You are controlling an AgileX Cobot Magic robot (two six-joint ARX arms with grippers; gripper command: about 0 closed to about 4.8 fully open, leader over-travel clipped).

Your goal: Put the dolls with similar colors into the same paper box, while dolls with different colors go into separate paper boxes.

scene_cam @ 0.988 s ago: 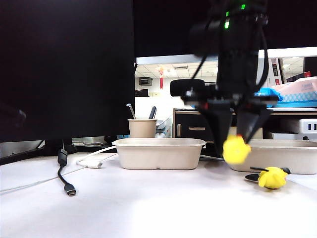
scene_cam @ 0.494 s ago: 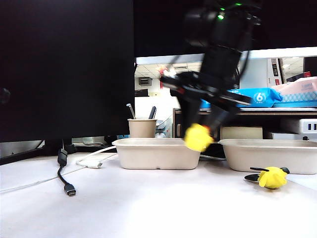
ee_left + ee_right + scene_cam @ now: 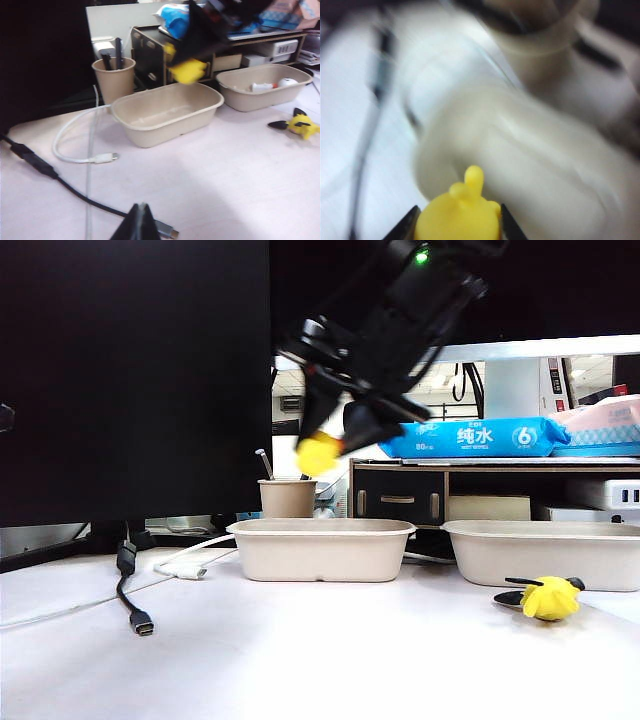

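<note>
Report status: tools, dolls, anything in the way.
Right tool shut on yellow doll, above left box. Left tool shut, idle. Second yellow doll on table. Path clear.

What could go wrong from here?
1. The right gripper holds the yellow doll high above the left box; released now, it might bounce out.
2. The pen cup stands just behind; overshooting could knock it.
3. The cable lies near that box.

Below the right gripper point(image 3: 330, 445) fingers point(image 3: 506, 220), the left paper box point(image 3: 167, 112) is apparently lying open; the pen cup point(image 3: 287, 497) is standing just behind.
</note>
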